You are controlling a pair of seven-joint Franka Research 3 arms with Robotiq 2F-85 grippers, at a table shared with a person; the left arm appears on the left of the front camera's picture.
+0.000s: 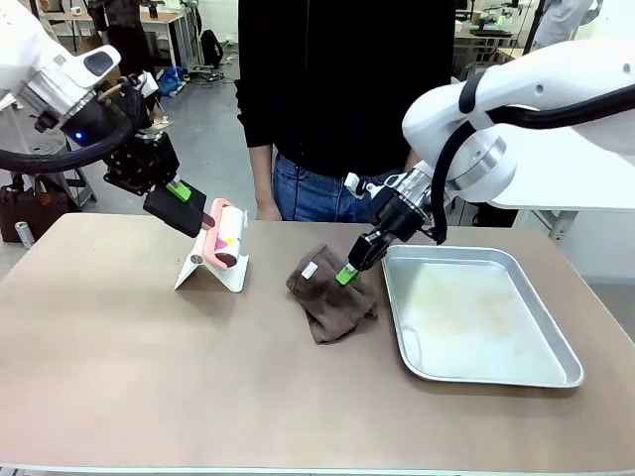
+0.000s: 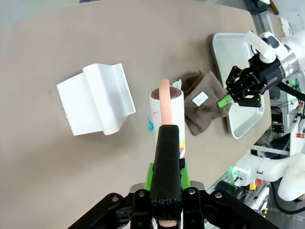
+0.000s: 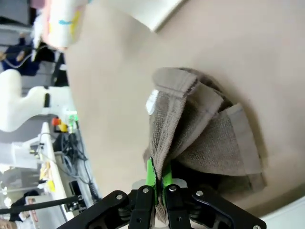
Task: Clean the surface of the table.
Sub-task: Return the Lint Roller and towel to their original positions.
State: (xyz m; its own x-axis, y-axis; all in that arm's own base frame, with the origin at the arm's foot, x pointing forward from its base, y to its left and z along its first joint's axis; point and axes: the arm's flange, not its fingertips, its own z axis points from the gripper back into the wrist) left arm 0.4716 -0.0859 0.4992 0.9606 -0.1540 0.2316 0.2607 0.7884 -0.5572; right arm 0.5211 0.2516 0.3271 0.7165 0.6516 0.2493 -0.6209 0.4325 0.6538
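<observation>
My left gripper [image 1: 182, 195] is shut on the black grip of a lint roller [image 1: 224, 236] with a pink stem and a white patterned roll. It holds the roller tilted just above a white plastic stand [image 1: 211, 271]. In the left wrist view the same gripper [image 2: 167, 177] clamps the roller [image 2: 167, 112], and the stand [image 2: 97, 98] lies to its left. A crumpled brown cloth [image 1: 327, 295] lies on the tan table [image 1: 149, 377], and my right gripper [image 1: 349, 270] is shut on its upper edge. Its green pads [image 3: 152, 175] pinch a fold of the cloth [image 3: 200, 129].
A shiny metal tray [image 1: 476, 317] lies on the table right of the cloth, close to my right gripper. A person in dark top and jeans [image 1: 317, 188] stands at the far edge. The near left of the table is bare.
</observation>
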